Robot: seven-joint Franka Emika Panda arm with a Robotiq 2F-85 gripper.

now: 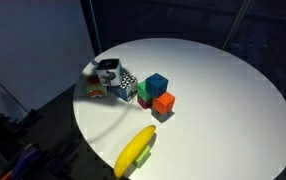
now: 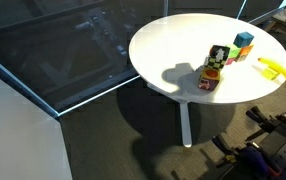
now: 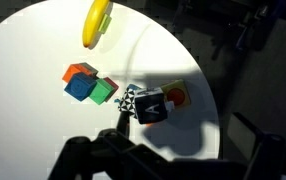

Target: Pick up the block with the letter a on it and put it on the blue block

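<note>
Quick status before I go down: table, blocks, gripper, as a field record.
surface: round white table
pick: cube with white letter A on dark face, on top of black-and-white checkered cube and yellow-and-red cube
destination: plain teal-blue cube, top bare, beside orange cube and green cube
other: yellow banana, apart from the blocks
gripper: open, empty, above the letter cube

Standing by the round white table [image 3: 43, 60], I cannot read a single word, number or brand on anything, only a letter A. The block with the letter a [image 3: 151, 106] turns a dark face with a white mark toward the wrist view, and the mark is large and clear enough to make out as a letter. The checkered cube [image 3: 129, 98] beneath it carries only a black-and-white pattern, not writing.
</note>
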